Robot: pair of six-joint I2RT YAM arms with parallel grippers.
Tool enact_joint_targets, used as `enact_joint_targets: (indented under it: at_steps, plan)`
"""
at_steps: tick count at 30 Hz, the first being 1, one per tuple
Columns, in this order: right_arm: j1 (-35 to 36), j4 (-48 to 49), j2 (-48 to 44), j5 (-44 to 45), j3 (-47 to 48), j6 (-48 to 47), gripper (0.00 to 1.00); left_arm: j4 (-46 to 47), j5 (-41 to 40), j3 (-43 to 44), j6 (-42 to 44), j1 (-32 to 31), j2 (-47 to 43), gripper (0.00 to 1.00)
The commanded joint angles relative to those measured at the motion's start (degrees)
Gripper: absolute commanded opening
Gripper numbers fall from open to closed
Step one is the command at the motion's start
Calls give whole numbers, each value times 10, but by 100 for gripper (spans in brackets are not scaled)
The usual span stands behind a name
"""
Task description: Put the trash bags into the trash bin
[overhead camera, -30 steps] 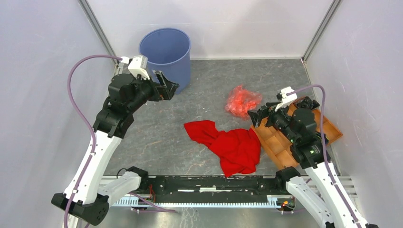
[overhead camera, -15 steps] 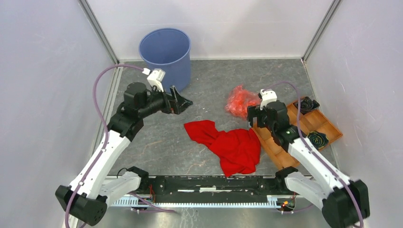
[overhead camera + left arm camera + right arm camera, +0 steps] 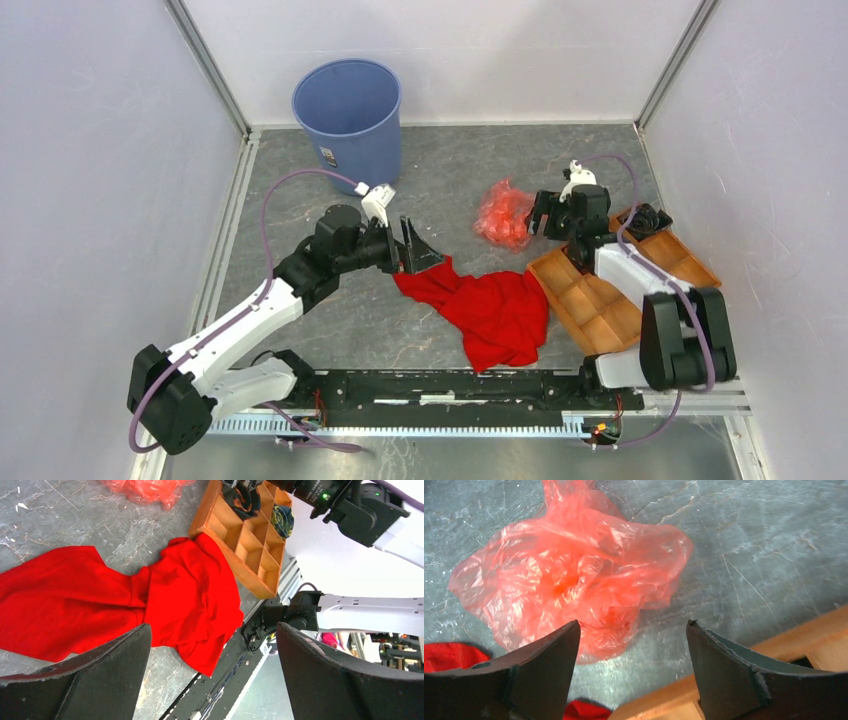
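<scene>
Sitting crumpled on the grey table [image 3: 450, 170], the red-orange trash bag [image 3: 505, 213] is over on the right half. It's well apart from the blue bin [image 3: 348, 110], which stands upright in the far left corner by the back wall. The bag is just a glossy, wrinkly wad lying there, nothing lifting it.

The right gripper [image 3: 541, 213] is just beside the bag's right edge, low to the table and pointing at it. In its own wrist camera both fingers [image 3: 539, 675] are spread wide. The bag lies ahead of them, its near edge reaching just into the gap, closest to the finger on the left of that view. Can't tell if that finger actually touches the film. So the jaws are apart and not pinching anything.

The left gripper [image 3: 418, 252] is out in the middle of the table, over the far end of a red cloth [image 3: 495, 310]. Its jaws are wide apart too and there's nothing in them. Its wrist camera looks down on the cloth spread out beyond the two fingers.

The cloth runs from the middle toward the near edge, and its right side lies up against an orange-brown compartment tray [image 3: 585, 295]. The tray sits by the right wall, near the bag. A couple of its compartments hold dark coiled things, too small to make out.
</scene>
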Motion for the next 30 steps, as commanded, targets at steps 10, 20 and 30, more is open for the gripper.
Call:
enact_joint_targets:
  at_steps: [10,20,30]
  plan:
    - [20,163,132,-277,84,-5,5,-113,-112,81,-7,-2,59,100]
    - [115,210,33,-389,11,-32,0,-177,-184,154,55,5,106,100]
    - [145,208,-9,-458,-15,-29,0,-137,-153,135,48,29,155,97]
